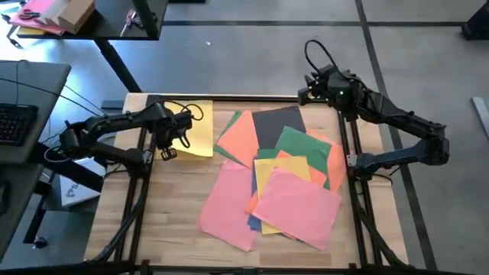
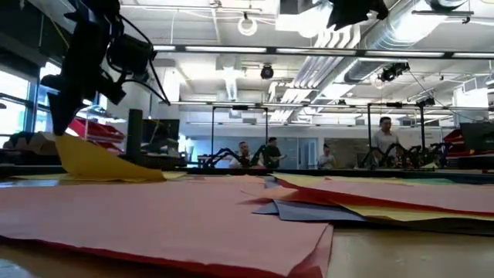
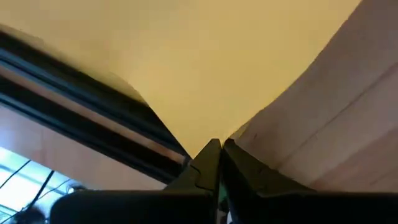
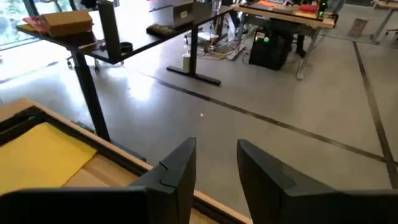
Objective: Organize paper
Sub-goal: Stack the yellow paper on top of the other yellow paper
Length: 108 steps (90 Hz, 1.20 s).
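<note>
Two pink sheets (image 1: pixel 294 205), two green (image 1: pixel 302 143), one grey (image 1: pixel 279 121).

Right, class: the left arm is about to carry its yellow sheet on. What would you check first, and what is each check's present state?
1. Left gripper shut on the yellow sheet: ok.
2. Sheet lifted off the table: ok at the held edge; elsewhere cannot tell.
3. Only one sheet held: cannot tell.
4. Right gripper away from the pile, open, past the table's far edge: ok.
5. Pile tidy: not ok; the pink sheet and others overlap askew.
</note>
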Each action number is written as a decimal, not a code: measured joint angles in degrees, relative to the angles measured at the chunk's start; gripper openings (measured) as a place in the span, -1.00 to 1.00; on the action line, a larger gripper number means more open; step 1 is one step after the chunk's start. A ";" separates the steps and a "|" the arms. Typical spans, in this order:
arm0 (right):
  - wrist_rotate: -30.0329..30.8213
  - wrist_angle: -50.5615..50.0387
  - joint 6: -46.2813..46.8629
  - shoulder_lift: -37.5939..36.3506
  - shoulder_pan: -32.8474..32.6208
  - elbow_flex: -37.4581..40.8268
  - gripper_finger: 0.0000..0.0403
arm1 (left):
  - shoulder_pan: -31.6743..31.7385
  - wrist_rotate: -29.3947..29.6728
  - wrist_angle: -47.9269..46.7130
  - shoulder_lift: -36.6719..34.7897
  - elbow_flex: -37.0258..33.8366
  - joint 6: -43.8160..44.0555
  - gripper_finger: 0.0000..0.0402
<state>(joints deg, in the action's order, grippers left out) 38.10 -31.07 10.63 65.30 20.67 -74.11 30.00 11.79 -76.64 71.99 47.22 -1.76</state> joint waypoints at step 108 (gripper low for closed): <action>-1.09 -3.65 -0.51 0.00 -0.02 0.02 -0.51 | 7.94 -2.42 -2.22 17.64 -0.26 -3.85 -1.00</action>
<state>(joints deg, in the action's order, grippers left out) 37.01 -34.72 10.12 65.30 20.64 -74.08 37.93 9.37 -78.86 89.62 46.96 -5.61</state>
